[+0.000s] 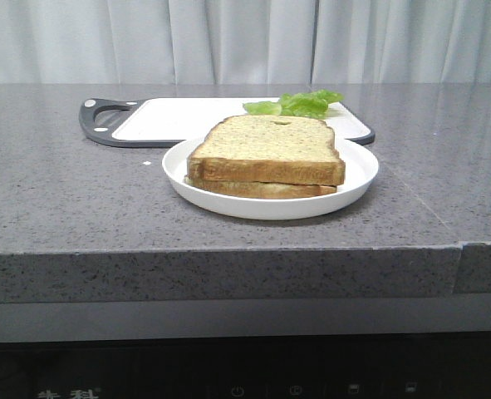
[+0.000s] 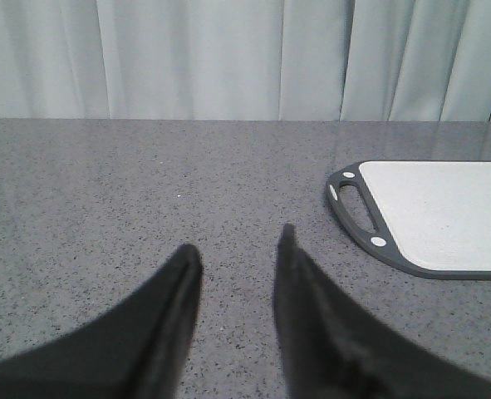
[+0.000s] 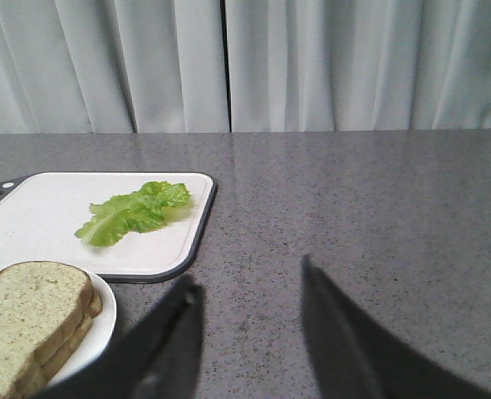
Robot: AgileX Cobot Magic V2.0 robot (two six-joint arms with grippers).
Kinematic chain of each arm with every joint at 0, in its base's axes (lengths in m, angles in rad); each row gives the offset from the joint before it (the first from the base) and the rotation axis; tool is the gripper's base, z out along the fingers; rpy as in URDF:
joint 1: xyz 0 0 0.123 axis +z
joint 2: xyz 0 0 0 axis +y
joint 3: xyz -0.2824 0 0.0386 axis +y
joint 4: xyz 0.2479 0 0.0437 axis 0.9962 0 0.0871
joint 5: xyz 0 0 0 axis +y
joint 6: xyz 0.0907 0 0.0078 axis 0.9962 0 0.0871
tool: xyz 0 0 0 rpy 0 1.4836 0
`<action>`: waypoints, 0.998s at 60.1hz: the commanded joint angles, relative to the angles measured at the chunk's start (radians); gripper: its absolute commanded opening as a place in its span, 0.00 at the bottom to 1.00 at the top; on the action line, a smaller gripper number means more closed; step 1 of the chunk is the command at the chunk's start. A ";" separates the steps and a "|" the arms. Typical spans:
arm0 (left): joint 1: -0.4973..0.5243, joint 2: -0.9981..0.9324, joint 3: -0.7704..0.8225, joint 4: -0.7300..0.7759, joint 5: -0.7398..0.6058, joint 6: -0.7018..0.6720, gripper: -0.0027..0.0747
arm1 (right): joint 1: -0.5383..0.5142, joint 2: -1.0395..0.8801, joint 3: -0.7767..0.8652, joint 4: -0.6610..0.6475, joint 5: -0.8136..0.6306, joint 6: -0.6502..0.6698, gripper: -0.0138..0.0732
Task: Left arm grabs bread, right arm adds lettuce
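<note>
The bread (image 1: 268, 148), a thick tan speckled slice, lies on top of a thinner slice (image 1: 262, 189) on a white plate (image 1: 357, 173). The lettuce (image 1: 299, 103) lies on the white cutting board (image 1: 179, 116) behind the plate. No arm shows in the front view. In the left wrist view my left gripper (image 2: 239, 241) is open and empty over bare counter, left of the board (image 2: 444, 212). In the right wrist view my right gripper (image 3: 248, 273) is open and empty over the counter, right of the plate (image 3: 100, 328), the bread (image 3: 25, 312) and the lettuce (image 3: 133, 212).
The cutting board has a dark rim and a handle (image 1: 100, 120) at its left end. The grey speckled counter (image 1: 62, 183) ends in a front edge close to the plate. A seam runs through the counter at the right (image 1: 459, 243). Pale curtains hang behind.
</note>
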 commanded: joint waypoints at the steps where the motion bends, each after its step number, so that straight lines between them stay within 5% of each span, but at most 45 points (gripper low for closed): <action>1: 0.003 0.012 -0.038 -0.007 -0.076 -0.010 0.70 | -0.006 0.014 -0.038 -0.009 -0.071 -0.004 0.84; 4: 0.003 0.012 -0.034 -0.014 -0.083 -0.013 0.77 | -0.006 0.014 -0.038 -0.009 -0.071 -0.004 0.92; 11: 0.001 0.018 -0.039 -0.175 -0.058 -0.014 0.79 | -0.006 0.014 -0.036 -0.009 -0.072 -0.004 0.90; 21: -0.058 0.154 -0.139 -0.205 0.070 -0.014 0.79 | -0.006 0.014 -0.036 -0.009 -0.051 -0.004 0.90; 48: -0.438 0.815 -0.607 -0.359 0.293 -0.014 0.79 | -0.006 0.014 -0.036 -0.009 -0.035 -0.004 0.90; 60: -0.529 1.037 -0.771 -0.395 0.372 -0.014 0.79 | -0.006 0.014 -0.036 -0.009 -0.035 -0.004 0.90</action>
